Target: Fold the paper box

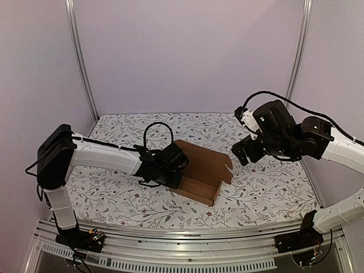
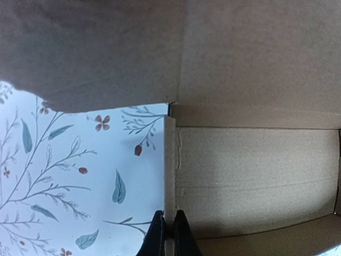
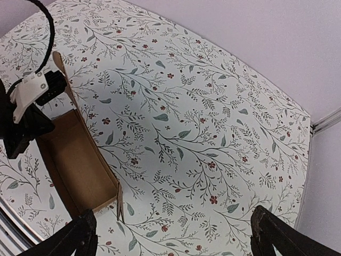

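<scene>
paper box (image 1: 202, 170): plain brown cardboard, half folded into an open tray. The long walls are up, the top is open, and a bigger flap stands along its far side.
where it sits: flat on the counter (image 1: 273, 193), which runs out past the box on all sides and is covered in a leafy floral print.
left hand (image 2: 166, 233): right at the box's left end, clenched tight on the thin edge of an upright side wall. The cardboard is pinched between both fingers, pretty clear in the wrist view.
right hand (image 3: 178, 239): off to the right of the box, well apart and up in the air. It's released, fingers spread wide with nothing between them, just the print below.
cable (image 1: 158, 133): black loop arching over the left arm, just left of the box.
</scene>
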